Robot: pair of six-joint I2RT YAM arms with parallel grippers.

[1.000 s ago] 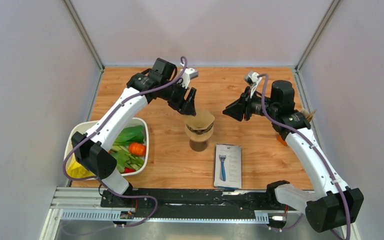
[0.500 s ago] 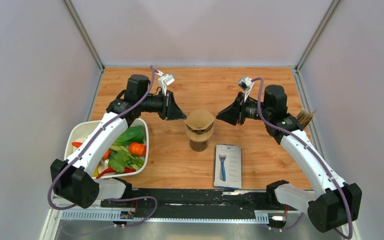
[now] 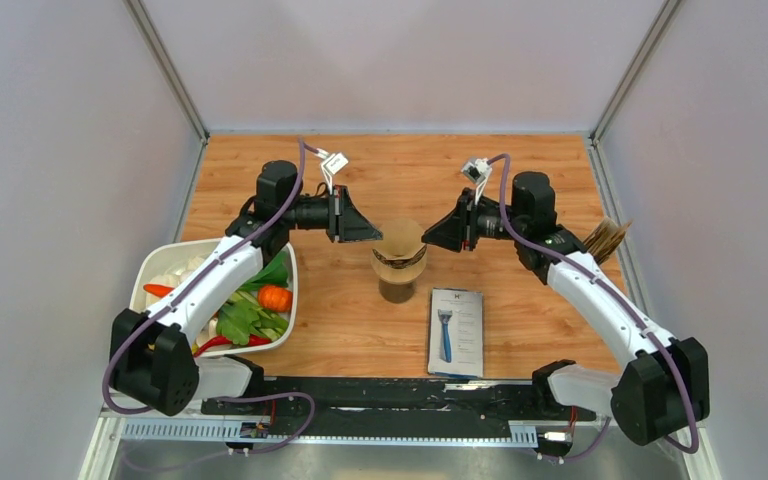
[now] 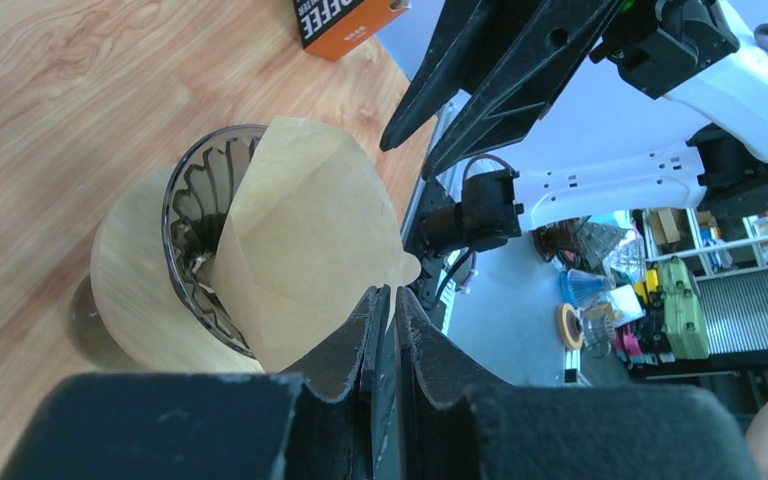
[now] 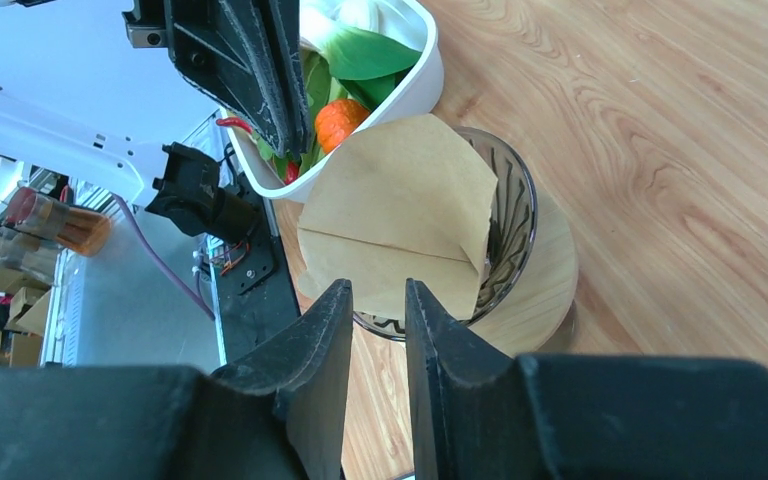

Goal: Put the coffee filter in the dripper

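Note:
The dripper (image 3: 398, 263) stands mid-table on a wooden collar over a dark cup. Its ribbed glass rim (image 4: 185, 215) shows in the left wrist view. The coffee filter (image 3: 400, 240) stands in it as a tan paper cone, rising above the rim (image 4: 310, 225) (image 5: 400, 215). My left gripper (image 3: 374, 238) lies level at the filter's left edge. Its jaws are shut to a thin slit (image 4: 392, 292), and the paper's edge shows between them. My right gripper (image 3: 426, 243) faces it from the right, its jaws (image 5: 378, 288) a narrow gap apart just short of the filter's edge.
A white bowl of vegetables (image 3: 285, 262) sits at the left, under the left arm. A boxed razor (image 3: 456, 330) lies in front of the dripper. An orange coffee box (image 4: 345, 18) and brown sticks (image 3: 608, 238) are at the right edge. Grey walls enclose the table.
The left gripper turned at the filter's left side and shut. The right gripper moved left toward the filter, its jaws narrowing slightly.

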